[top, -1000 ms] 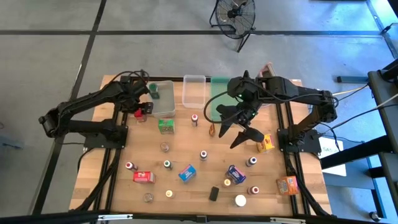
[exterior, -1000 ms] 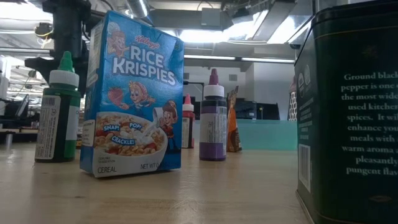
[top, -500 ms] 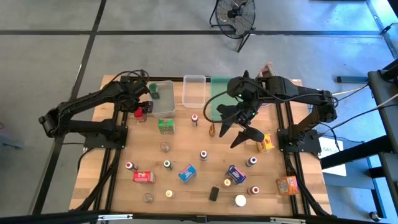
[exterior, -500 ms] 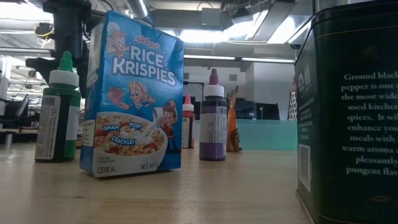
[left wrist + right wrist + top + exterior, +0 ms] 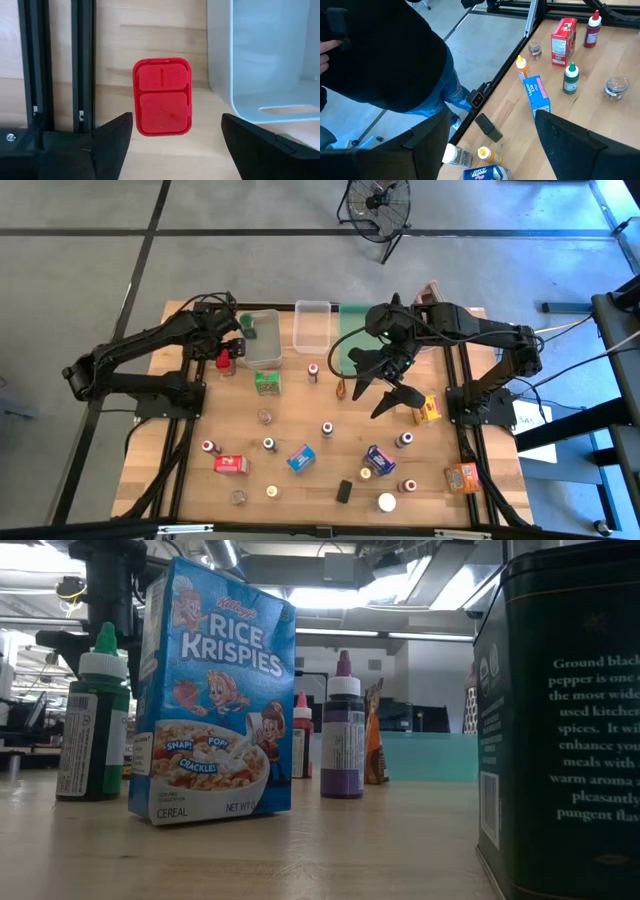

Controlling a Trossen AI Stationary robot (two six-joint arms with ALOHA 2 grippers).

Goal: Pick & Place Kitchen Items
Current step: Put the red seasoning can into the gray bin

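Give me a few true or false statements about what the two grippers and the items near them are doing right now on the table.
1. The left gripper is open above a red-lidded container. True.
2. The red-lidded container lies inside the clear bin. False: it stands on the wood beside the bin.
3. The right gripper holds a bottle. False: its fingers are open and hold nothing.
4. A Rice Krispies box stands upright on the table. True.
5. A person shows beyond the table edge in the right wrist view. True.

Red-lidded container point(image 5: 162, 97) upright on wood beside a clear bin point(image 5: 260, 55).
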